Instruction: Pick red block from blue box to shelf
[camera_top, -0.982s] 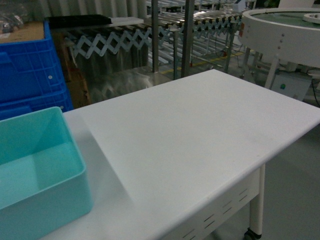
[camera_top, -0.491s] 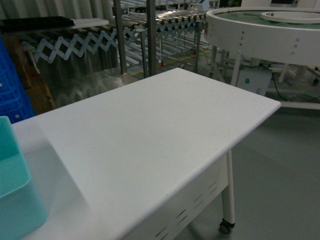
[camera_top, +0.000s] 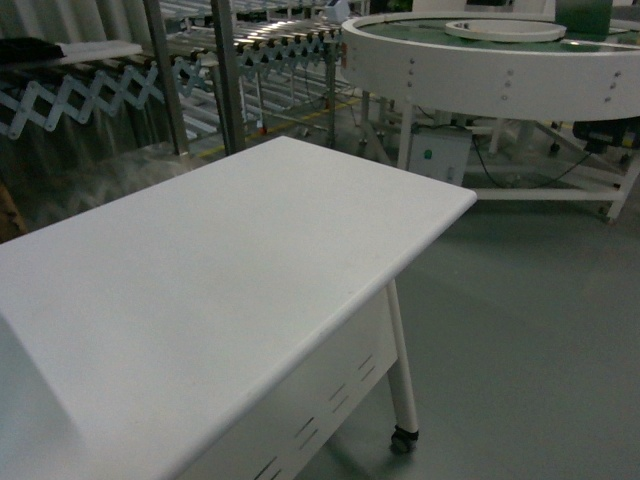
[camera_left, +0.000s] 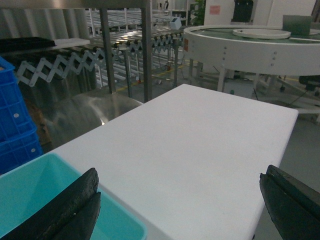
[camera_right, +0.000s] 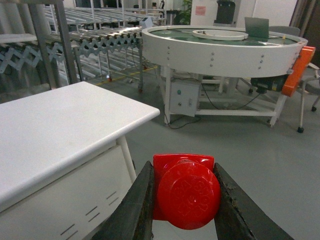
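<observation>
One block (camera_right: 186, 192), red, sits clamped in the right pincer (camera_right: 182, 200) beyond the surface (camera_right: 60, 130); left pincer (camera_left: 180, 205) wide; carrying to the shelf comes next.

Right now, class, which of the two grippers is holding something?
The right gripper: it is shut on the red block. The left gripper stands open, empty.

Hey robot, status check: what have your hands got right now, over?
Right end effector shut on red block. Left end effector open, empty, above blue box corner. White table close ahead.
</observation>
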